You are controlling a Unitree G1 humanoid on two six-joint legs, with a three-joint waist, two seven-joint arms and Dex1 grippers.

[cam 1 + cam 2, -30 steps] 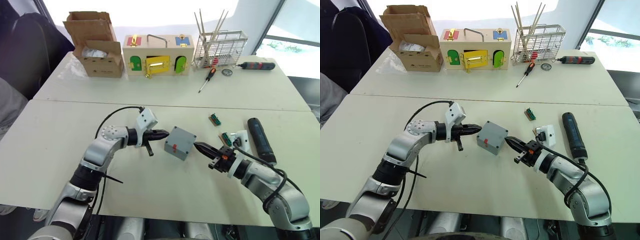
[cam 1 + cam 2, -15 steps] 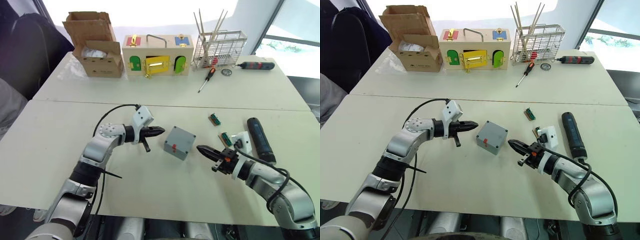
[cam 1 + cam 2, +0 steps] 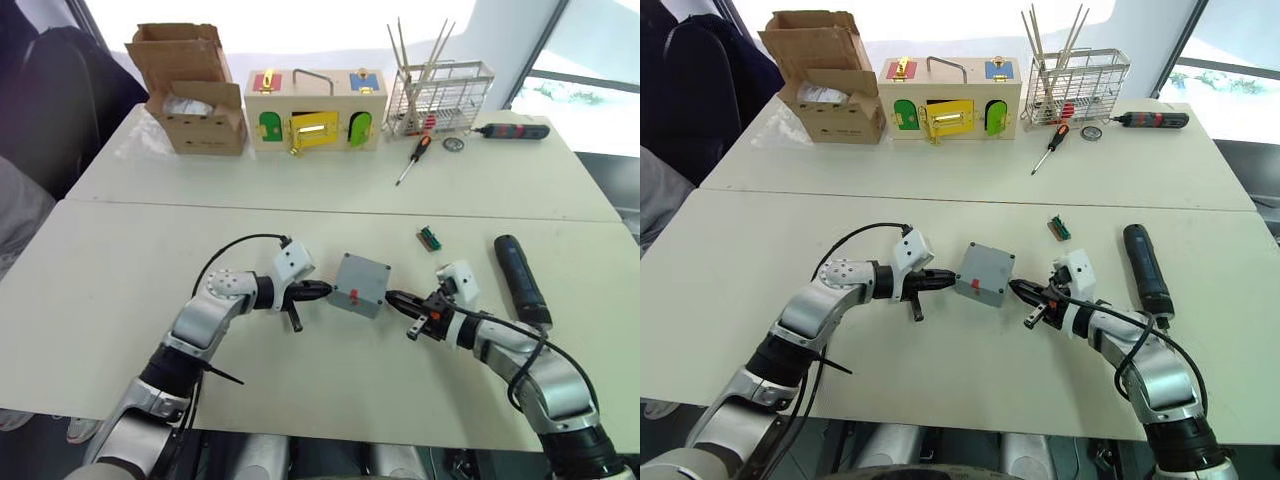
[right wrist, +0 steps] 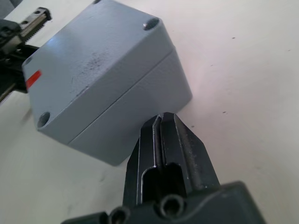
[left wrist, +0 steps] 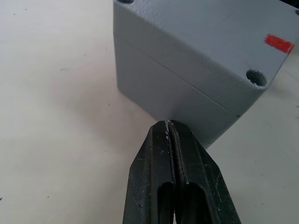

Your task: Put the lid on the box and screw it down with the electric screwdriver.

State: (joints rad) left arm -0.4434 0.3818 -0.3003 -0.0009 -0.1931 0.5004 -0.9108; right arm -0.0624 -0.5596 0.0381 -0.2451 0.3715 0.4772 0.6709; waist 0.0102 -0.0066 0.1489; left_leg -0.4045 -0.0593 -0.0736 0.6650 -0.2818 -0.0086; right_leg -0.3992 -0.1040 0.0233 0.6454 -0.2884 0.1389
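— Where do your tools stand?

— My left tool (image 3: pixel 322 290) has its fingers pressed together, empty, its tip right at the lower edge of the box (image 3: pixel 360 284). My right tool (image 3: pixel 394 297) is likewise closed on nothing, its tip just beside the box's opposite side. The box sits between my two tips on the counter (image 3: pixel 120 270).

— And the lid?

— It looks already seated on the box, a seam running round it, the red mark (image 5: pixel 279 43) facing up.

— The electric screwdriver (image 3: pixel 519 279)?

— It lies on the counter beyond my right tool, apart from it, untouched.
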